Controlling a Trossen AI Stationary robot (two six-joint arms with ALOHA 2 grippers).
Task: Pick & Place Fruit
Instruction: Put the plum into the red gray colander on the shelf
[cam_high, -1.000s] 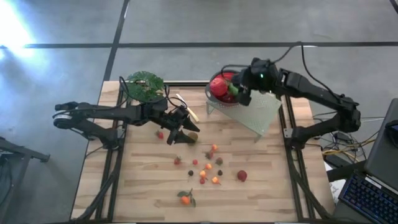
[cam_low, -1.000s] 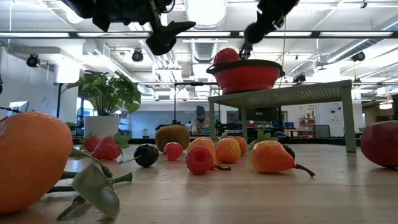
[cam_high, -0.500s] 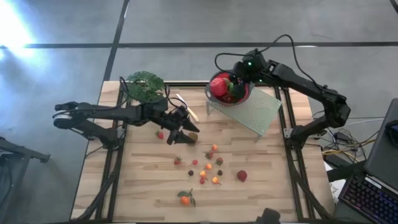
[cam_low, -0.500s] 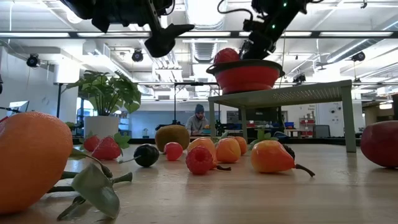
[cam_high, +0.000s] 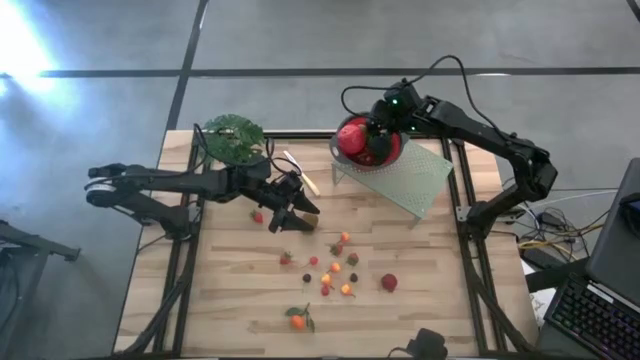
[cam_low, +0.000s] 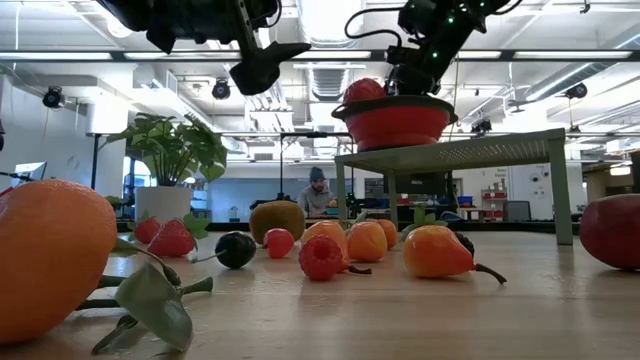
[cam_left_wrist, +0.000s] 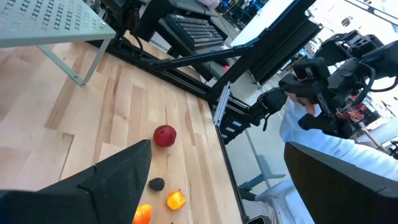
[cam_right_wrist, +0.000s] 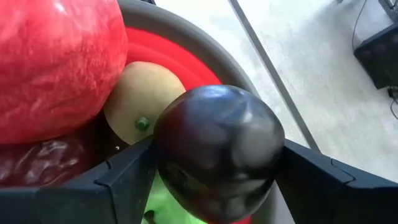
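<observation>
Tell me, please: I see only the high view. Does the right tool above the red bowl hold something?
Observer: Yes. The right wrist view shows a dark plum between the fingers of the right tool, touching both.
Operator: What lies in the bowl under it?
Observer: A big red apple with a pale fruit beside it, both inside the red bowl.
Operator: Does the left tool carry any fruit?
Observer: No. In the left wrist view the left tool is open, with nothing held between its fingers.
</observation>
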